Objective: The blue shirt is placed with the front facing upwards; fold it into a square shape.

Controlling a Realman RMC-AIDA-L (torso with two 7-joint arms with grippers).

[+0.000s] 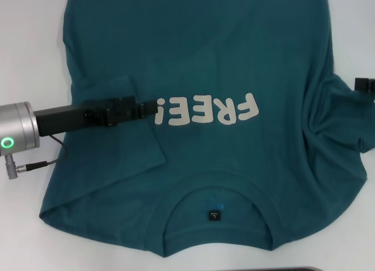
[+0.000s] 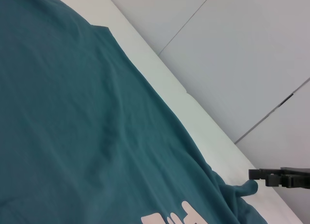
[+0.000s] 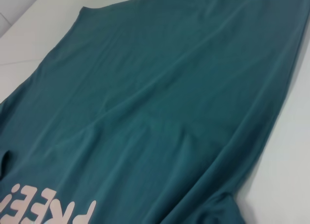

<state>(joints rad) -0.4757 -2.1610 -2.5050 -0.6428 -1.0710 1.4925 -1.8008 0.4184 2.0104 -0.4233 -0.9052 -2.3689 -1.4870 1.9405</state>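
Observation:
The blue shirt (image 1: 222, 48) lies front up on the white table (image 1: 29, 48), collar and black label (image 1: 214, 214) nearest me. The pale "FREE!" lettering (image 1: 208, 111) runs across the chest. The shirt's left sleeve (image 1: 117, 142) is folded inward and lies flat over the body. My left gripper (image 1: 153, 107) reaches over that sleeve, its tip by the "!" of the lettering. The right sleeve (image 1: 343, 115) is bunched and wrinkled. My right gripper (image 1: 358, 83) sits at that sleeve's outer edge; it also shows in the left wrist view (image 2: 252, 174), right by the sleeve tip (image 2: 248, 186). The shirt fills the right wrist view (image 3: 169, 88).
The shirt's far hem runs out of the head view at the top. Bare table shows to the left and at the far right (image 1: 354, 24). The table edge and grey tiled floor (image 2: 232, 49) show in the left wrist view.

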